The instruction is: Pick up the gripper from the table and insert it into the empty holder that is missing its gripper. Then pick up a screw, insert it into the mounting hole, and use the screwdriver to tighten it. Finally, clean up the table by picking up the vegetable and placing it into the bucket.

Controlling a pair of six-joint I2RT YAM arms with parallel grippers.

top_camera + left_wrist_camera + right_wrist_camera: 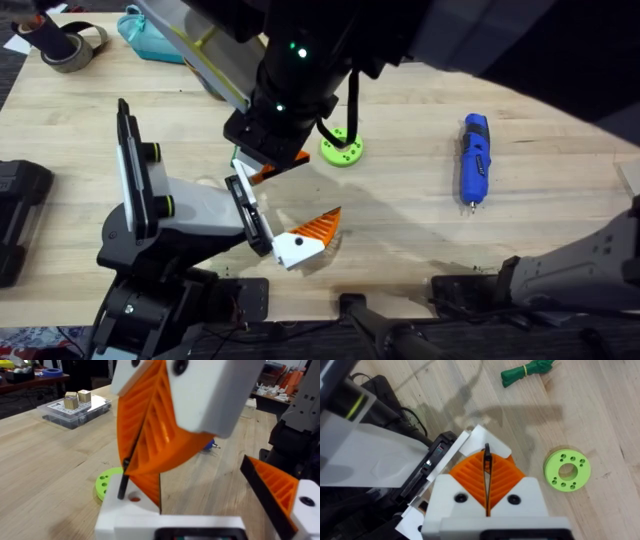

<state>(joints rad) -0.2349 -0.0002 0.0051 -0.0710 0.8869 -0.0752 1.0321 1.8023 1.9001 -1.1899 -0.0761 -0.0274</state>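
- The gripper (497, 446), a white finger, sits pinched in the closed right pincer (487, 467). It is at the far end of the rail on the holder (245, 210), left of middle on the tabletop (420, 230). A skewed entry could jam it.
- The left pincer (142, 460) is the holder itself, standing open. Working so close, it may knock the piece.
- A hard push could twist the holder on its stand.
- The mounted twin finger (305, 238) juts out on the near side, so a slip may strike it.
- A dropped piece might skid toward the green disc (341, 150).
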